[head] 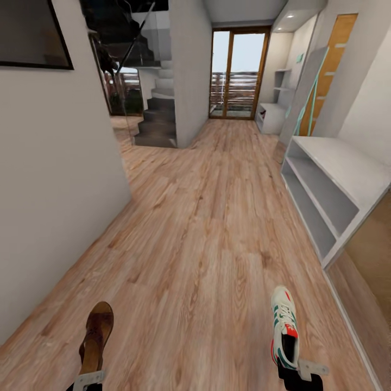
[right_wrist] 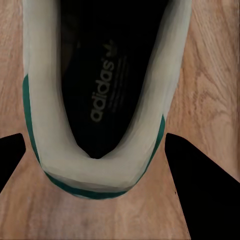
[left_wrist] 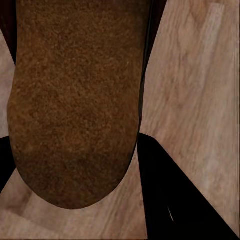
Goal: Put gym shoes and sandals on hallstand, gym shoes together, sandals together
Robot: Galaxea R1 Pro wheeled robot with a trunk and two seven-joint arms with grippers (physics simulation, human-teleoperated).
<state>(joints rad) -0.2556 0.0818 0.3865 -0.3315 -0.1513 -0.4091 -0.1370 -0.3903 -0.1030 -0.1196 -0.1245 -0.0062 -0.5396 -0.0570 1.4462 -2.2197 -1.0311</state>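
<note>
A sandal (head: 96, 338) is gripped in the left jaws and a sneaker (head: 284, 325) in the right, above the floor (head: 206, 228); carrying to the rack (head: 331, 190) is judged next.

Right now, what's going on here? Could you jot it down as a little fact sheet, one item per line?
Place: corridor with wood-plank floor
Left gripper: holding a brown sandal by its heel end
Right gripper: holding a white gym shoe with green stripes by its heel
Shoe rack: white, ahead on the right, its shelves bare where visible
Other sandal and shoe: cannot be located
Far end: glass door; staircase to the left
</note>
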